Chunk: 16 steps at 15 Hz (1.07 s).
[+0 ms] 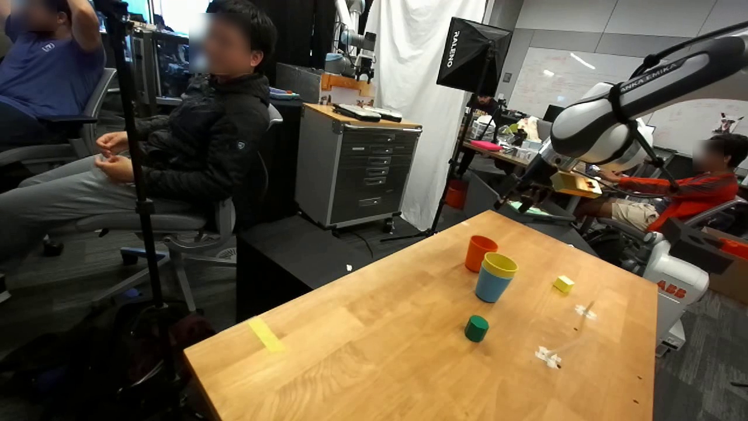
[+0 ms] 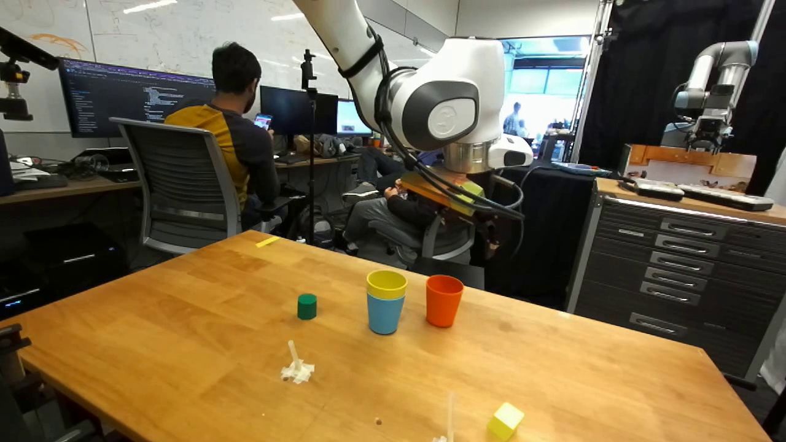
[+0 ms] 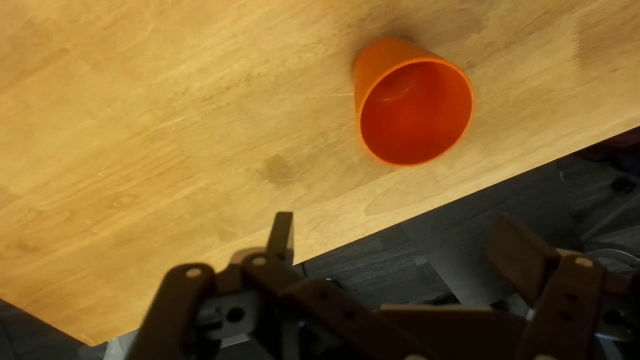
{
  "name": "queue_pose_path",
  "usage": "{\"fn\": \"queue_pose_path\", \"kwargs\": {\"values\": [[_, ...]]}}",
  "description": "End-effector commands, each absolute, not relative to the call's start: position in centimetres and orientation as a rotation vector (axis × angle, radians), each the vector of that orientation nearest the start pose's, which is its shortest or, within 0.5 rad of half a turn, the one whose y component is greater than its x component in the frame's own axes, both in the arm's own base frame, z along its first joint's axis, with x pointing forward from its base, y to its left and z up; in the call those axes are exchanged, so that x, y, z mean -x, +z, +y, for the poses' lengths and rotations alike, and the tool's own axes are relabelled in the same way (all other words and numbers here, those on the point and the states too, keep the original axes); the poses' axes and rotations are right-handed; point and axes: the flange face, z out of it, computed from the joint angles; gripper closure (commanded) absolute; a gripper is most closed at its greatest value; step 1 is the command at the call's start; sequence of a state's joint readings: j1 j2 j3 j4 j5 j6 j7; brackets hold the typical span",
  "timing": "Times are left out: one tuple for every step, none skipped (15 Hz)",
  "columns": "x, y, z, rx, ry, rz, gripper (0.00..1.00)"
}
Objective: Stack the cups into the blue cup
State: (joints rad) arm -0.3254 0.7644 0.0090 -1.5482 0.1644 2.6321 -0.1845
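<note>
The blue cup [image 1: 492, 289] stands upright on the table, and it also shows in an exterior view [image 2: 385, 316]. The yellow cup [image 1: 500, 265] sits nested in it with its upper part showing [image 2: 386, 286]. The orange cup [image 1: 479, 255] stands upright and apart beside them, nearer the table edge [image 2: 443, 301]. In the wrist view the orange cup [image 3: 415, 110] is seen from above with its inside empty; the blue and yellow cups are out of that view. My gripper [image 3: 393, 222] is open and empty, raised near the table edge, off to the side of the orange cup [image 1: 511, 206].
A small dark green block [image 1: 477, 328] lies on the wooden table [image 1: 374, 339] near the blue cup. A pale yellow block [image 1: 564, 284] lies on the table too [image 2: 506, 421]. Clear sticks held by white tape [image 2: 298, 371] stand up from the table. The table edge runs close to the orange cup.
</note>
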Motion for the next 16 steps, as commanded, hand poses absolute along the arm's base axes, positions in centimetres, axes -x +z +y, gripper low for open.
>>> {"fn": "queue_pose_path", "kwargs": {"values": [[-70.7,22.4,-24.3,3.033,-0.528,0.453,0.00],[-70.8,22.1,-24.4,3.036,-0.522,0.459,0.00],[-70.9,21.7,-24.6,3.039,-0.515,0.463,0.00],[-70.9,21.4,-24.7,3.040,-0.507,0.471,0.00],[-71.0,21.0,-24.9,3.040,-0.498,0.479,0.00],[-71.1,20.6,-25.0,3.040,-0.487,0.486,0.00],[-71.1,20.2,-25.2,3.042,-0.472,0.496,0.00],[-71.2,19.8,-25.3,3.042,-0.458,0.504,0.00],[-71.2,19.4,-25.4,3.045,-0.443,0.515,0.00],[-71.2,19.1,-25.6,3.046,-0.425,0.525,0.00],[-71.2,18.7,-25.7,3.047,-0.399,0.538,0.00],[-71.3,18.4,-25.8,3.046,-0.374,0.547,0.00],[-71.4,18.2,-25.8,3.046,-0.349,0.552,0.00],[-71.5,18.0,-25.7,3.042,-0.329,0.556,0.00],[-71.6,17.8,-25.7,3.040,-0.313,0.560,0.00],[-71.8,17.7,-25.5,3.037,-0.294,0.560,0.00]]}}
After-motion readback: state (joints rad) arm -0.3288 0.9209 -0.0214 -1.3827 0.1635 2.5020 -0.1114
